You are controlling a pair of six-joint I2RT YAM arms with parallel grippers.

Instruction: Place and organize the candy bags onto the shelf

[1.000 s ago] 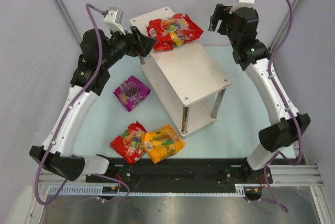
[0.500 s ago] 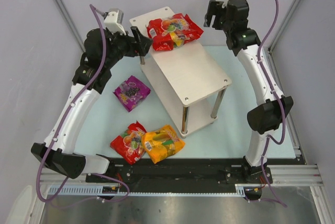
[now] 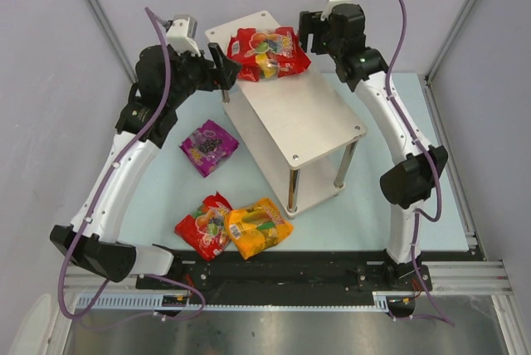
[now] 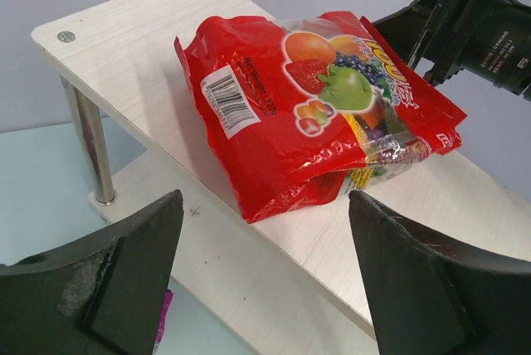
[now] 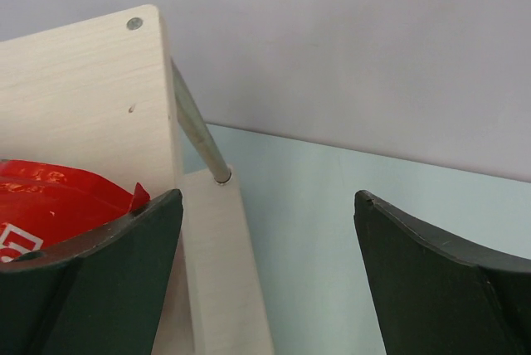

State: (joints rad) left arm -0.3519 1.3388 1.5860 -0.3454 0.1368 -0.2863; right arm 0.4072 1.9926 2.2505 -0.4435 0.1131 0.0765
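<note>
One red candy bag (image 3: 265, 51) lies flat on the far end of the shelf's top board (image 3: 307, 119). It also shows in the left wrist view (image 4: 315, 106), barcode side toward me. My left gripper (image 3: 222, 65) (image 4: 265, 235) is open and empty, just off the shelf's left edge, facing the bag. My right gripper (image 3: 311, 33) (image 5: 267, 214) is open and empty at the bag's right edge. The red bag's corner (image 5: 50, 197) shows beside its left finger. On the table lie a purple bag (image 3: 209, 147), a second red bag (image 3: 202, 224) and an orange-yellow bag (image 3: 259, 227).
The shelf's lower board (image 3: 319, 193) (image 4: 224, 264) (image 5: 216, 280) sits under the top one, on slim metal legs (image 5: 199, 135). The second red bag and the orange-yellow bag overlap near the front rail (image 3: 282, 268). Grey walls enclose the pale blue table (image 3: 377, 206).
My right gripper has swung left to the red bag's right edge, and the bag has shifted slightly left on the top board. The left arm has barely moved.
</note>
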